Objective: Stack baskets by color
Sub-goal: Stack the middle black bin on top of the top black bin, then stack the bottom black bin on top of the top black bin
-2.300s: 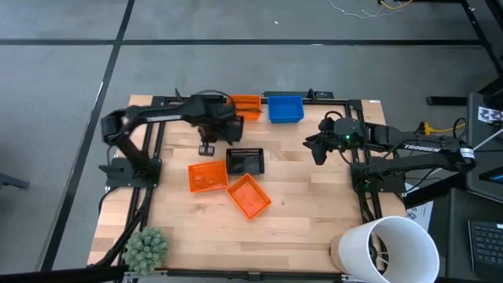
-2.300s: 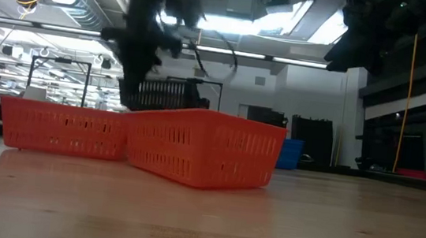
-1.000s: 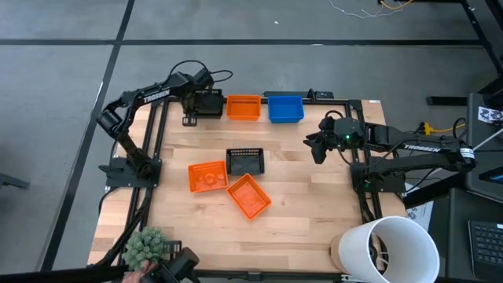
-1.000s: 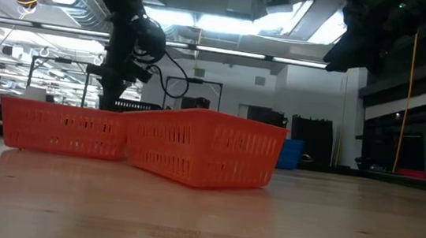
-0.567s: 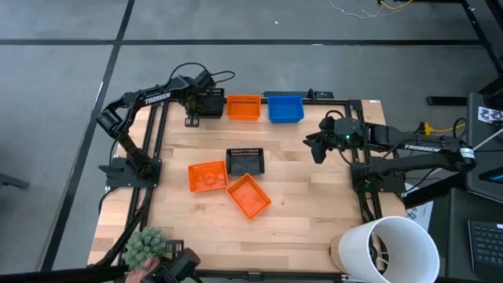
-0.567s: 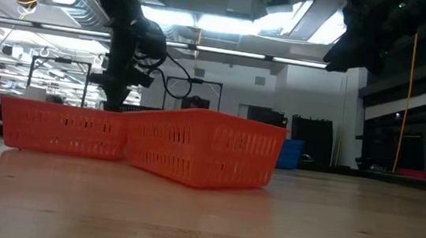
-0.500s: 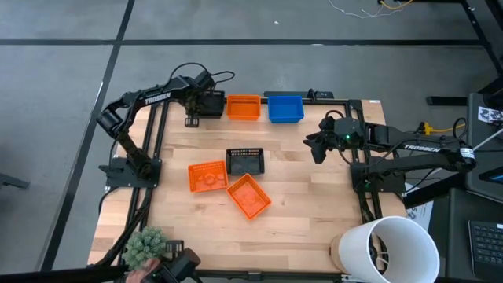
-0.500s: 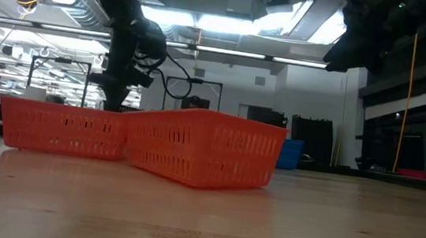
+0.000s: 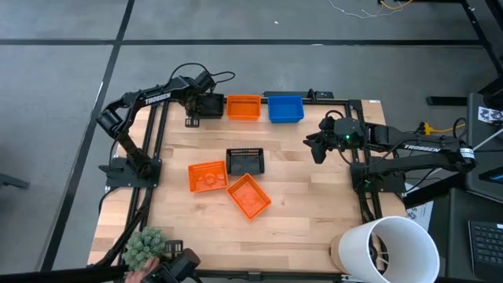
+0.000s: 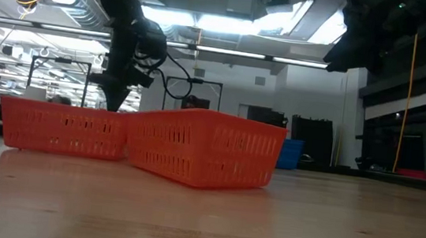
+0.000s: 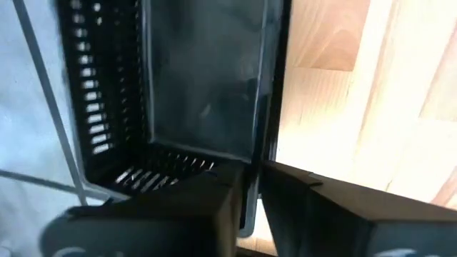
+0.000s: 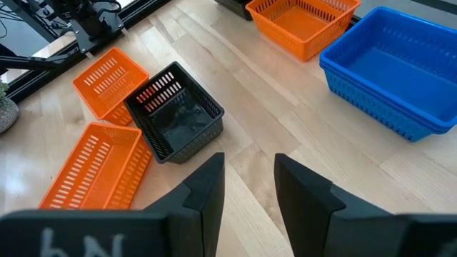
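A black basket [image 9: 207, 104] stands on its base at the table's far edge, left of an orange basket [image 9: 244, 107] and the blue baskets [image 9: 285, 108]. My left gripper [image 11: 250, 182] points down at the black basket's near corner, slightly open, one finger inside its wall and one outside. In the table's middle sit another black basket [image 9: 244, 160] and two orange baskets [image 9: 208, 177] [image 9: 250, 196]. My right gripper [image 9: 317, 151] hangs open above the table's right side, holding nothing. My left gripper comes from above with one finger [image 11: 207, 207] inside the black basket and the other [image 11: 307, 207] outside, astride the wall by a corner [image 11: 251, 153]. The basket stands level on the table. Whether the fingers touch the wall I cannot tell.
A fuzzy green plant [image 9: 145, 248] sits at the near left corner and a large white bucket [image 9: 389, 248] at the near right. Bare wood lies between the middle baskets and the right arm, and along the near edge.
About two seconds ago my left gripper was above the table's middle with the black basket. It went to the far edge and the basket now stands on the table there. Over the last second neither arm has visibly moved.
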`<state>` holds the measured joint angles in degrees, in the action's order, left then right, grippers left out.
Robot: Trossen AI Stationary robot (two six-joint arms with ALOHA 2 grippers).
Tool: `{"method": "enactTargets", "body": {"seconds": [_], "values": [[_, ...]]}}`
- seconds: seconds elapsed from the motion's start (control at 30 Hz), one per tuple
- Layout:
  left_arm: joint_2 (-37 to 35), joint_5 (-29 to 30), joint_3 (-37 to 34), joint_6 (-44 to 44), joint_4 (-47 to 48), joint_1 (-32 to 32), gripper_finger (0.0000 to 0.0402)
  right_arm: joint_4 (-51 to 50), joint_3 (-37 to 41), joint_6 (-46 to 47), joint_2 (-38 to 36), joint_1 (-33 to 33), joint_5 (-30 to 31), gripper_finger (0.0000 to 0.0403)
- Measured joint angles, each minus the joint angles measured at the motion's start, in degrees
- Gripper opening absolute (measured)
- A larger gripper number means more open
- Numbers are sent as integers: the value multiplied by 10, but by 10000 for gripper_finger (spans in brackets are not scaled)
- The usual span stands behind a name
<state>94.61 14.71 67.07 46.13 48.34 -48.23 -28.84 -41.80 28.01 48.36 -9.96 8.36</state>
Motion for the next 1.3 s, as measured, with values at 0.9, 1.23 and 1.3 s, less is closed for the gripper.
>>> {"method": "enactTargets", "body": {"seconds": [0.9, 1.23, 1.3], "values": [[5, -255, 124, -265, -17, 203, 136, 0, 0, 2, 0, 0, 0, 122], [89, -262, 124, -280, -28, 297, 136, 0, 0, 2, 0, 0, -10, 122], [104, -260, 124, -281, -33, 303, 136, 0, 0, 2, 0, 0, -10, 122]]}}
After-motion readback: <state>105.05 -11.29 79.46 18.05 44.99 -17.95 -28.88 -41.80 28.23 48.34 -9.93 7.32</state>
